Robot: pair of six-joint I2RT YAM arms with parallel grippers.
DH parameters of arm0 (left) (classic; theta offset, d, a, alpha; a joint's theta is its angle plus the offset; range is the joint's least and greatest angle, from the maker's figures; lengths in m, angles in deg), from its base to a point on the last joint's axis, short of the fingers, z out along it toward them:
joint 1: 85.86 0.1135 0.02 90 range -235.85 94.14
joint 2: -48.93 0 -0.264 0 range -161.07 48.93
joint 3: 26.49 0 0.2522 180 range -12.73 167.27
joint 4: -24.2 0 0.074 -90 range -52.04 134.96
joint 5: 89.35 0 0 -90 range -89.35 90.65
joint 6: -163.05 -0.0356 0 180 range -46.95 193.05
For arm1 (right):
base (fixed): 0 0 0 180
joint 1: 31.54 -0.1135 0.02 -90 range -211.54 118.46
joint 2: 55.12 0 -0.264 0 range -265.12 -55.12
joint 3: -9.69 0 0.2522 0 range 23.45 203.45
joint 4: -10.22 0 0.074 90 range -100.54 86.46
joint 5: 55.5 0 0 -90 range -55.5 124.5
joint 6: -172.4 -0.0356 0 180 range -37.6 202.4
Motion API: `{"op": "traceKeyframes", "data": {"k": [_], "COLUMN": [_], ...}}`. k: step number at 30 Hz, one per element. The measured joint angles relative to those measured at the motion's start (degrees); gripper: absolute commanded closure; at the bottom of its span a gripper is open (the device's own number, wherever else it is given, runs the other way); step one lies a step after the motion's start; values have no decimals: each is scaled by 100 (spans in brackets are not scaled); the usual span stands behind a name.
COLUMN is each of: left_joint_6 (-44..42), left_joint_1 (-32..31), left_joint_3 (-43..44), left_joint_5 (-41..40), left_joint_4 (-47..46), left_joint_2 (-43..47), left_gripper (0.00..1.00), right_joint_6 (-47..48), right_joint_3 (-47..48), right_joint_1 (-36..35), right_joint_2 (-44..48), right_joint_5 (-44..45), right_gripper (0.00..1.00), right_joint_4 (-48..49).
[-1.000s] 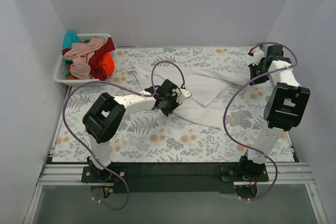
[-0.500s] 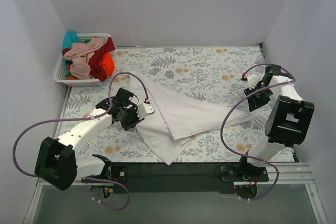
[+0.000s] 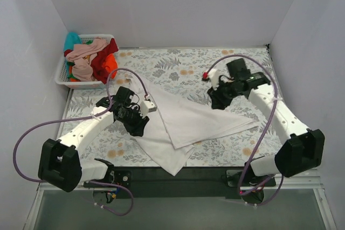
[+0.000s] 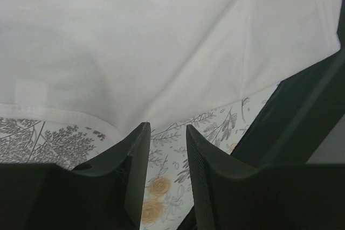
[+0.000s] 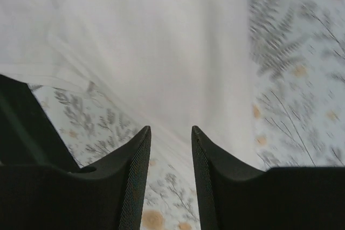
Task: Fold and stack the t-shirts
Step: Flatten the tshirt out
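Because nothing lies between its two dark fingers, the left gripper (image 4: 166, 129) reads as released: the narrow gap shows only the fern-and-flower printed tablecloth (image 4: 48, 133), with the hem of the large plain white cloth t-shirt (image 4: 161, 41) just ahead of the tips. The right gripper (image 5: 171, 130) is likewise parted and empty, and white fabric and print show through its gap. That view is blurred, so whether its tips touch the cloth is hard to say.

In the overhead view the white shirt lies rumpled on a diagonal across the middle of the table. One layer is lapped over another and a corner trails toward the near edge. The left jaws sit at its left border, the right at its far right side. The arms probably stand on opposite sides so each can take an edge and draw the shirt flat before any fold. The pink, dark red, orange and teal t-shirts (image 3: 89, 60) are heaped in the white plastic lattice-sided basket (image 3: 61, 79) at the far left corner, not yet folded.
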Motion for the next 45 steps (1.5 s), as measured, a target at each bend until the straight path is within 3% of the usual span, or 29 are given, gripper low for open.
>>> {"op": "traceKeyframes", "data": {"k": [7,15,24,31,41,45], "left_joint_6": [901,1384,1622,1646,1644,1644], "left_joint_1": [538,723,730,763,863,892], "left_joint_3": [-4,267,269,232,203,162], "left_joint_5": [247,317,365,363,356,361], "left_joint_4": [-378,-466,-664,-774,-870,-883], "left_joint_2": [-678,-1902,-2074,-2074,-2074,-2074], "left_gripper": [69,67,67,67,67,67], "right_joint_6": [-765,-1064,-1447,-1587,-1676,-1676], "right_joint_3": [-791,-872,-619,-446,-413,-435], "right_joint_1": [-3104,-5099,-5412,-5416,-5416,-5416], "right_joint_2": [-212,-767,-1875,-2205,-2490,-2452], "right_joint_5": [555,1423,1788,1941,2253,2461], "right_gripper": [58,57,48,49,59,75], "right_joint_4": [892,1604,1803,1867,1908,1906]}}
